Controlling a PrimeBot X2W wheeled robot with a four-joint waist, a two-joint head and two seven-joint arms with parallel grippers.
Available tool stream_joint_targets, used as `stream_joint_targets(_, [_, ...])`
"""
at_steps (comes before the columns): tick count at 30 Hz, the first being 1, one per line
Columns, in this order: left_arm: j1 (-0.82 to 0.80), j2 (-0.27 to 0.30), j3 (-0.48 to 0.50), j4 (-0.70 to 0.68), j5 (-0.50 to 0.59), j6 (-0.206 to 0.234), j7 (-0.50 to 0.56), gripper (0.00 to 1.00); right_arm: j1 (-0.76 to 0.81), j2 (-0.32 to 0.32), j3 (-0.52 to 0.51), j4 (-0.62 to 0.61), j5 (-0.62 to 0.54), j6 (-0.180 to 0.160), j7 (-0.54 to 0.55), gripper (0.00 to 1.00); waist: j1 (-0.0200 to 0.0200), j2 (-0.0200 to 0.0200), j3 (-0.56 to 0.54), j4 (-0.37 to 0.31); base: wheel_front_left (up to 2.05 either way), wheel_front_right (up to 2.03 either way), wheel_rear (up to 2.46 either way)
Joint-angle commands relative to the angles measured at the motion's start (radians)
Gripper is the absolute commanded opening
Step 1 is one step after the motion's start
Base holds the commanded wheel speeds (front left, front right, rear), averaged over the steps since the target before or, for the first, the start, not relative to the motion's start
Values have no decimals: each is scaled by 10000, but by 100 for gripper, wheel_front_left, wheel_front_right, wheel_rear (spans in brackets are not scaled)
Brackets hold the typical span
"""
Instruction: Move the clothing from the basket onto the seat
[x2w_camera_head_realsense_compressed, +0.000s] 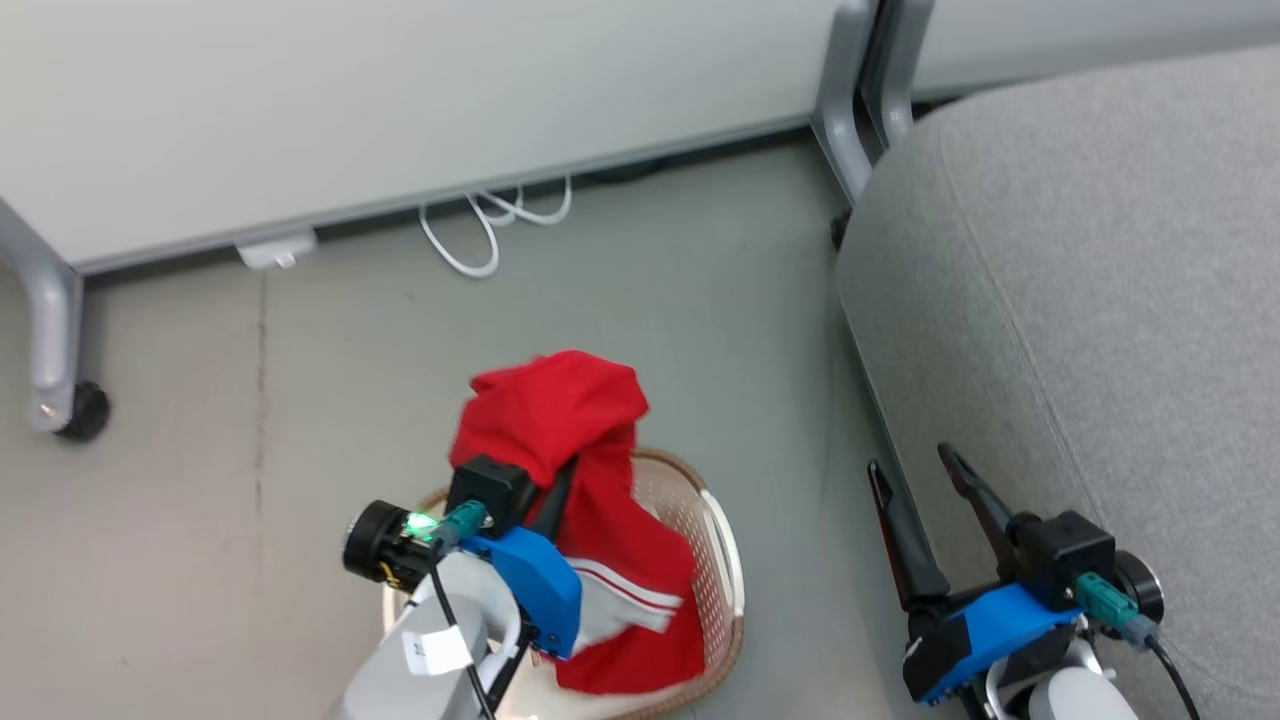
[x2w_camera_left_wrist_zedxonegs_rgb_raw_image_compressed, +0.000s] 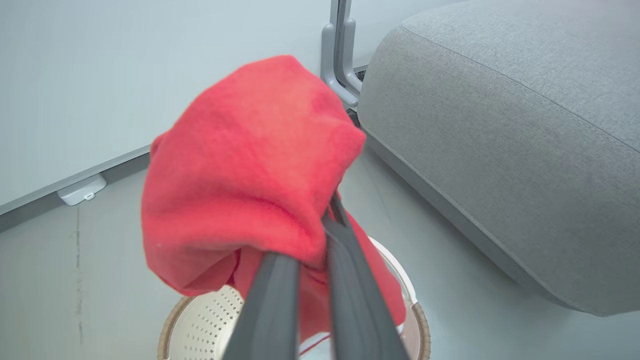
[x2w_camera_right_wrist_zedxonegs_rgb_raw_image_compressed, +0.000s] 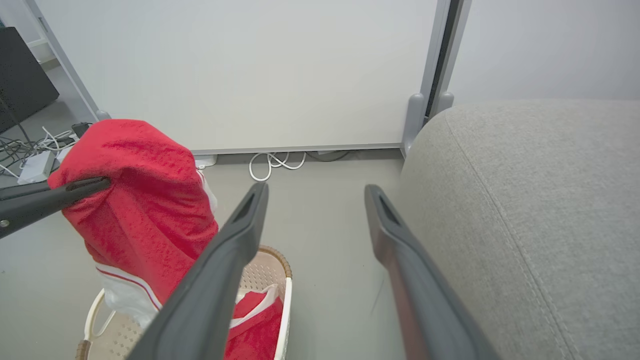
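The red clothing (x2w_camera_head_realsense_compressed: 560, 420) with white trim hangs lifted above the basket (x2w_camera_head_realsense_compressed: 725, 560), its lower end still trailing inside. My left gripper (x2w_camera_left_wrist_zedxonegs_rgb_raw_image_compressed: 320, 225) is shut on the clothing (x2w_camera_left_wrist_zedxonegs_rgb_raw_image_compressed: 240, 160), and its fingertips are buried in the fabric. One left finger (x2w_camera_right_wrist_zedxonegs_rgb_raw_image_compressed: 75, 190) presses into the clothing (x2w_camera_right_wrist_zedxonegs_rgb_raw_image_compressed: 145, 200) in the right wrist view. More red fabric (x2w_camera_right_wrist_zedxonegs_rgb_raw_image_compressed: 255, 325) lies in the basket (x2w_camera_right_wrist_zedxonegs_rgb_raw_image_compressed: 282, 280); I cannot tell whether it is a separate garment. The grey seat (x2w_camera_head_realsense_compressed: 1100, 300) stands to the right. My right gripper (x2w_camera_head_realsense_compressed: 910, 458) is open beside the seat's edge, holding nothing.
A white partition panel runs along the back on grey legs, with a caster (x2w_camera_head_realsense_compressed: 85, 410) at the left. A white cable (x2w_camera_head_realsense_compressed: 490, 225) loops on the floor under it. Two grey posts (x2w_camera_head_realsense_compressed: 860, 100) stand by the seat's far corner. Grey floor lies between basket and seat.
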Motion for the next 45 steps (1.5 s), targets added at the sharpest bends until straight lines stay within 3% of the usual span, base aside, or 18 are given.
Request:
stream_joint_targets(1, [135, -14, -246, -161, -162, -32, -49, 0, 262, -37, -26, -14, -53, 1, 63, 100, 4, -1, -977, 484, 0, 0, 0])
stream_joint_targets(8, [19, -10, -1928, -1043, -1228, -64, -50, 0, 1000, -36, -111, -209, -5, 1, 379, 100, 4, -1, -1894, 776, 0, 0, 0])
stream_joint_targets(21, [-1759, -8, -4193, -2342, -3207, 363, -51, 0, 1240, -36, -84, -590, 54, 3, 685, 100, 4, -1, -2131, 1002, 0, 0, 0])
stream_joint_targets(32, [-3144, -8, -5442, -2569, -4532, 527, 138, 0, 1246, -36, -93, -578, 280, 3, 653, 100, 4, -1, -2155, 1047, 0, 0, 0])
stream_joint_targets(45, [-3507, -7, -6207, -2149, -5412, 766, 30, 0, 1056, -34, 104, -473, 285, 3, 671, 100, 4, -1, -2087, 951, 0, 0, 0])
